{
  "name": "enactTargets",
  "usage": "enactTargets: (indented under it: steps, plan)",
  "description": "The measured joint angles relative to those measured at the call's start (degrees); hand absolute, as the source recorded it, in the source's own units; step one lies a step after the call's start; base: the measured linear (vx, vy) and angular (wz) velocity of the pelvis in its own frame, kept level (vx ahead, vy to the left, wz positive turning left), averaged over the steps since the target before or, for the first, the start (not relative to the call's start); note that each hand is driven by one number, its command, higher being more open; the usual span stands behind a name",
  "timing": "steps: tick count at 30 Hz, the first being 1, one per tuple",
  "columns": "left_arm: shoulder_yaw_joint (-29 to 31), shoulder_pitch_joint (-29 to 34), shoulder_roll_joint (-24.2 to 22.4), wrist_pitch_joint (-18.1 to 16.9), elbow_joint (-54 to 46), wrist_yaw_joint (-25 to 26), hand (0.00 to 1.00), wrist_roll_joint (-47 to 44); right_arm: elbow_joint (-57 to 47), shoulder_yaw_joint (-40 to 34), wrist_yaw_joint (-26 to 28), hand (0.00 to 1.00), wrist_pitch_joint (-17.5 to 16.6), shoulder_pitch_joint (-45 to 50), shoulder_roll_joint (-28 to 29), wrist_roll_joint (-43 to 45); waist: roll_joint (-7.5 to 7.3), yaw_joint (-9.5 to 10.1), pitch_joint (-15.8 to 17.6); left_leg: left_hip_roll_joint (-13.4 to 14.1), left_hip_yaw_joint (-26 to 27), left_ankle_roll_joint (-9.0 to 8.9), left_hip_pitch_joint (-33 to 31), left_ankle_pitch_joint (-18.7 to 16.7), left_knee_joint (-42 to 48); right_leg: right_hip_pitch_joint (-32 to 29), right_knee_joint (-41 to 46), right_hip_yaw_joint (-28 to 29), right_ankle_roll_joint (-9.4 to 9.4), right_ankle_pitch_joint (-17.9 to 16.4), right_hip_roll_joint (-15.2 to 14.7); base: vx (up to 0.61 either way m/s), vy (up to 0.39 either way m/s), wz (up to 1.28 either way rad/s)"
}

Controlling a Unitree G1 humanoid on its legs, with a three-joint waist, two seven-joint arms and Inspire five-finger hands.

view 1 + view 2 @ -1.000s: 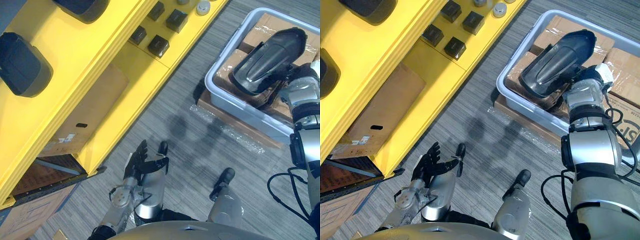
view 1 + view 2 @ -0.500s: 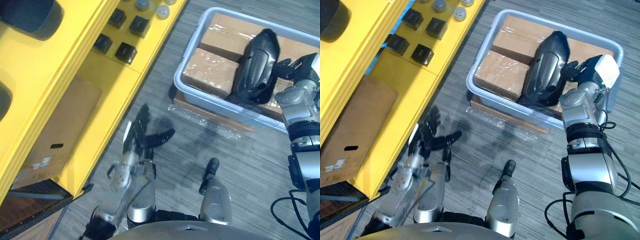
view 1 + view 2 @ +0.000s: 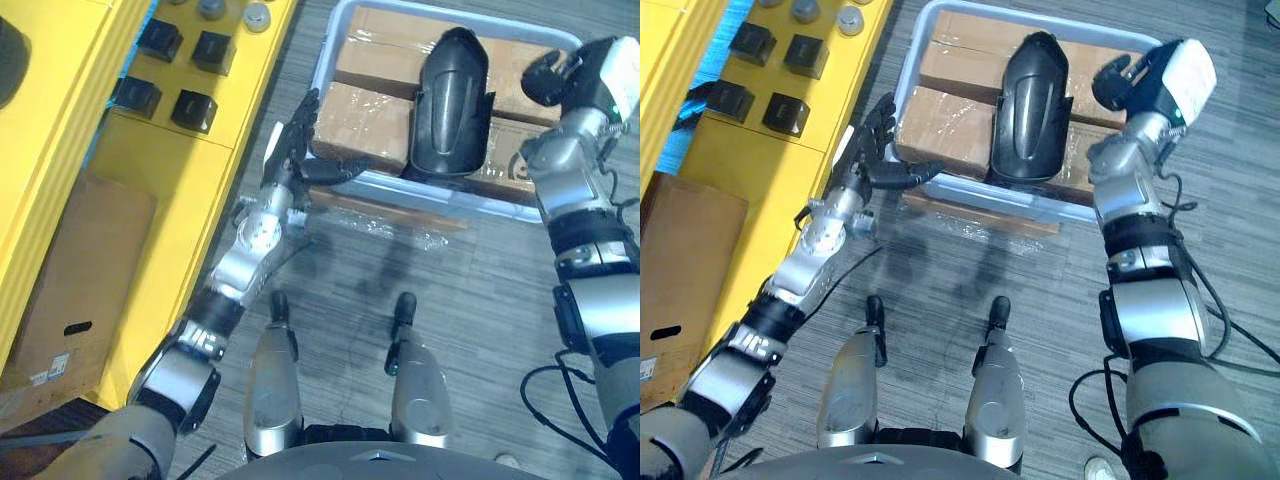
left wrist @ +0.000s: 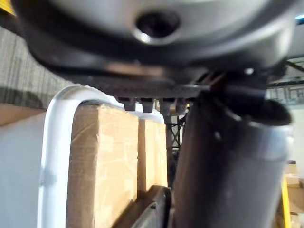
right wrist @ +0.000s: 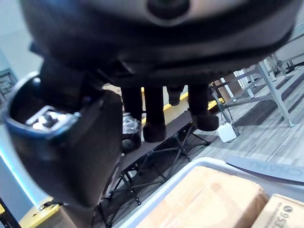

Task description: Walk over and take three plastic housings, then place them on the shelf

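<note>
The black plastic housing (image 3: 1030, 110) lies on cardboard boxes (image 3: 945, 130) inside the grey bin (image 3: 420, 192); the left hand (image 3: 872, 150) hovers spread and empty at its left corner; the right hand (image 3: 1130, 78), fingers relaxed, holds nothing above its right end.

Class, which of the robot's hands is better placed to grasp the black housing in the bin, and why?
Probably the right. The right hand sits just beside the black housing, over the bin. The left hand is at the bin's corner, with a carton between it and the housing.
</note>
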Motion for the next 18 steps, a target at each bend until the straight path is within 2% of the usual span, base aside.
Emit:
enactTargets:
  steps: [6, 8, 14, 18]
  plan:
    - [-0.2, -2.9, -0.5, 0.0, -0.1, 1.1, 1.00, 0.2, 0.6, -1.2, -0.8, 1.00, -1.4, -0.1, 5.7, 8.4, -0.02, -1.02, 0.0, 0.0, 1.0, 0.01, 0.0, 0.0, 0.0, -0.9, 0.0, 1.3, 0.03, 0.4, 0.0, 0.00, 0.010, -0.09]
    - [-0.2, -3.1, -1.3, 0.0, -0.1, 1.1, 1.00, 0.2, 0.6, -2.4, -1.9, 1.00, -3.3, 0.5, 7.9, 11.5, -0.02, -1.38, 0.0, 0.0, 1.4, 0.02, 0.0, 0.0, 0.0, -1.1, 0.0, 1.7, 0.04, 0.4, 0.0, -0.02, 0.010, -0.07]
    - [-0.2, -3.1, -2.3, 0.0, -0.9, 0.7, 1.00, 0.2, 0.6, -7.3, -3.8, 1.00, -4.8, 1.4, 9.8, 19.6, -0.04, -1.33, 0.0, 0.0, 2.1, 0.04, 0.0, 0.0, 0.1, -1.8, 0.4, 2.6, 0.06, 0.4, 0.0, -0.02, 0.011, -0.06]
    - [-0.2, -3.0, -2.3, 0.0, -2.7, 0.3, 1.00, 0.1, 0.6, -9.8, -5.3, 1.00, -5.1, 3.2, 9.9, 20.7, -0.04, -1.36, 0.0, 0.0, 2.1, 0.05, 0.1, 0.0, 0.1, -1.8, 0.6, 2.6, 0.07, 0.4, 0.0, 0.00, 0.000, 0.00]
